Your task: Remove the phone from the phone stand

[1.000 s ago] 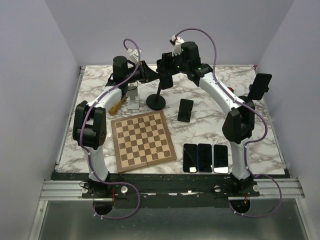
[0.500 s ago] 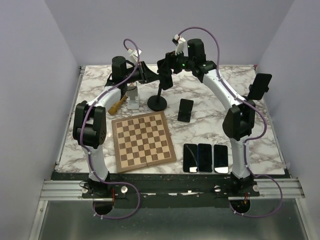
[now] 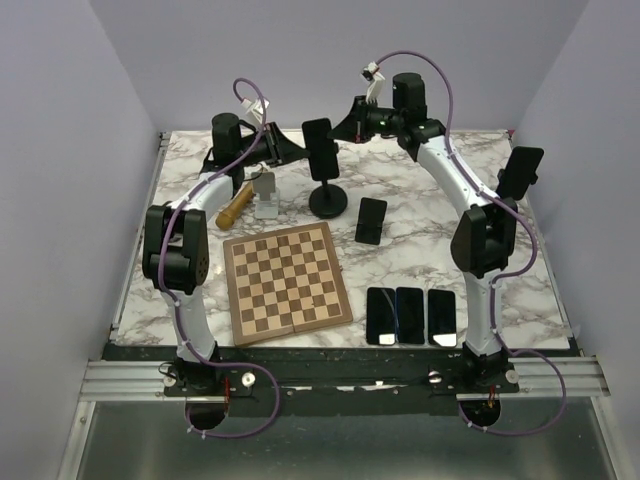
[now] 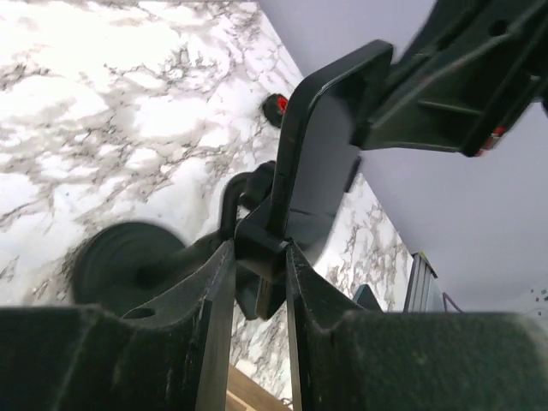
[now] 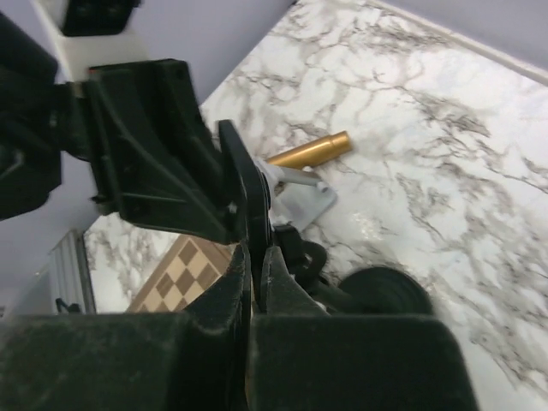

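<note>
Our right gripper (image 5: 253, 267) is at the phone's (image 5: 243, 184) thin edge, jaws fully shut. Our left gripper (image 4: 259, 265) clamps the phone stand (image 4: 248, 231) at its cradle, bracing it. The phone sits upright in the stand, at the far centre of the table (image 3: 420, 250).

phone stand (image 3: 328, 200) shifted right, phone (image 3: 320, 148) turned into clear view

Black phone (image 3: 320, 147), black stand (image 3: 328, 201), white-grey marbled table (image 3: 420, 256).
</note>
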{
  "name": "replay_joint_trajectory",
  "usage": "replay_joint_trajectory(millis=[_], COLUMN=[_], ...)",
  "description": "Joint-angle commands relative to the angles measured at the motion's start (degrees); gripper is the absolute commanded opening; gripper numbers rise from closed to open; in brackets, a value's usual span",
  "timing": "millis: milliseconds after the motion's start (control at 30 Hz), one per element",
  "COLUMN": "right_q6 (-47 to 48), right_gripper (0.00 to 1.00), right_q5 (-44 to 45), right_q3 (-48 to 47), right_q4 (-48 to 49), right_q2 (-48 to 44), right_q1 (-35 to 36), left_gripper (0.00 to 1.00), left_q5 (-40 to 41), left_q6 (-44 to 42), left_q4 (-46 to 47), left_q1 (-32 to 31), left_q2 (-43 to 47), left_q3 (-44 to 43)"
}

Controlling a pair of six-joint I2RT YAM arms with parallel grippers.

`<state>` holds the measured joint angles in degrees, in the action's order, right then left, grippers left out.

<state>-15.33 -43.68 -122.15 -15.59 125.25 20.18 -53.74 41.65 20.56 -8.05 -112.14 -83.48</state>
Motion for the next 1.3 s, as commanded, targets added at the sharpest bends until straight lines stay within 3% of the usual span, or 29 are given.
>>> replay_joint_trajectory(millis=[0,133,200,300,400,500,600,800,867,933,1067,1267], right_q6=[-4.6,-2.0,-1.7,-1.8,-0.9,-0.1,0.3,-3.0,-6.0,-9.6,-12.3,-9.2], right_gripper=[0.01,0.01,0.02,0.19,0.44,0.56,0.77,0.98,1.00,1.00,1.00,1.00], right_q5=[-3.0,9.7,11.7,13.5,18.3,19.5,22.7,34.3,40.7,47.5,49.7,46.6], right_q3=[-0.6,-0.4,1.1,3.9,4.7,5.8,7.0,6.2,6.6,7.0,8.6,12.7], right_q4=[4.6,-0.9,-1.3,-0.1,-1.6,-1.7,-2.0,-8.5,-11.1,-13.9,-15.6,-10.8], right_q2=[-1.9,-3.0,-4.0,-5.4,-6.1,-7.4,-8.5,-9.7,-10.6,-11.5,-13.3,-16.3], right_q1=[2.2,3.3,3.6,3.7,3.7,3.7,3.7,4.3,5.1,5.8,7.4,9.2], left_gripper=[0.00,0.00,0.00,0.00,0.00,0.00,0.00,0.00,0.05,0.19,0.46,0.54], left_q5=[2.6,3.0,2.7,2.8,3.6,4.3,4.2,4.8,5.0,5.3,7.8,11.6], left_q6=[0.8,2.0,2.5,3.3,4.3,5.5,7.2,8.6,8.9,8.7,7.2,4.9], left_q4=[-1.8,-0.4,0.5,1.8,2.9,4.8,5.7,7.2,7.1,6.7,2.2,-10.8], left_q1=[0.2,0.0,-0.3,-0.8,-1.2,-2.2,-3.3,-3.8,-3.8,-3.8,-3.7,-3.0], left_q2=[-2.3,-1.5,-1.4,-0.7,0.5,2.0,2.1,3.4,4.4,6.0,10.6,19.3], left_q3=[0.9,1.8,2.0,2.6,3.4,4.5,4.0,5.5,6.4,7.8,9.6,11.0])
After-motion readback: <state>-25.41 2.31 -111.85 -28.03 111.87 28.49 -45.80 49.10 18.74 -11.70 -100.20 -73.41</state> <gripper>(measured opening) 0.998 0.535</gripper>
